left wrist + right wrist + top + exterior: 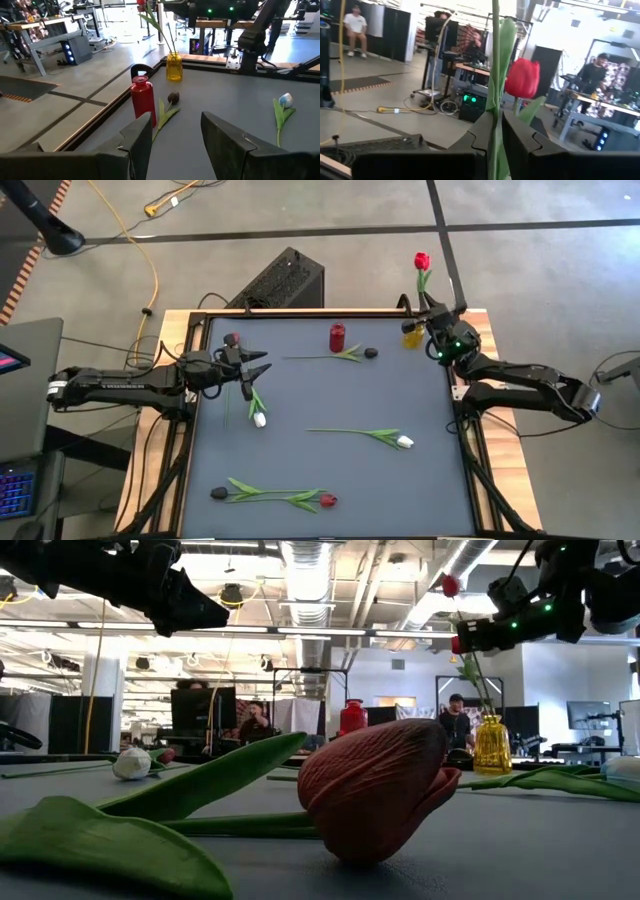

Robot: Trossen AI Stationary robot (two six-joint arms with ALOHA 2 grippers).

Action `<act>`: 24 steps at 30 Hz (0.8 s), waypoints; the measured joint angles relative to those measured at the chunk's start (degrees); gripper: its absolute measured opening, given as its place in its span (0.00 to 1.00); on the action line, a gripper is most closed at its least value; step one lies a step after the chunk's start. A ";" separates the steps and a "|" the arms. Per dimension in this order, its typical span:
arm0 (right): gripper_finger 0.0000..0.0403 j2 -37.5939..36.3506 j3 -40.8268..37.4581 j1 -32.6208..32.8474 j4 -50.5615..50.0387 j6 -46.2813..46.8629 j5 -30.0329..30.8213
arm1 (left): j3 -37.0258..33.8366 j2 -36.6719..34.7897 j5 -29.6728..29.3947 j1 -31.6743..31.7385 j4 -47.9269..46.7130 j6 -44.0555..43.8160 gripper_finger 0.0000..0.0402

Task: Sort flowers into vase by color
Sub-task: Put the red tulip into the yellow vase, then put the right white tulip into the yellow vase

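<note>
Both arms are matte black, built of slim tubular links joined by chunkier rounded joints, with thin dark cables trailing along them. The left arm's long link carries small white lettering, and its hand (250, 367) ends in two broad, flat, wedge-shaped black fingers (136, 145). The right hand (432, 311) has stepped black fingers (522, 137), with small green lights glowing on the wrist behind it.

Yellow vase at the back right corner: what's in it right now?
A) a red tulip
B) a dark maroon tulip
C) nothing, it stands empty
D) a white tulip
A: the high view shows a red tulip rising from the yellow vase, its stem running between the fingers of the right end effector; the low view shows the green stem going down into the vase too.
</note>
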 joint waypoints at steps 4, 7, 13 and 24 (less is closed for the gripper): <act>0.18 -2.09 0.00 0.99 -3.73 0.69 2.56 | 0.00 -0.02 0.95 0.00 0.00 -0.02 0.40; 0.24 -3.68 0.02 1.25 -7.66 3.11 2.86 | 0.00 -0.01 1.66 -0.02 0.00 -0.02 0.40; 0.43 -6.54 0.02 1.19 -14.74 6.79 3.67 | 0.00 -0.02 1.66 -0.01 0.00 -0.44 0.40; 0.60 -10.53 1.05 8.25 -23.89 7.00 15.20 | 0.00 -0.02 1.62 0.00 0.00 -0.44 0.40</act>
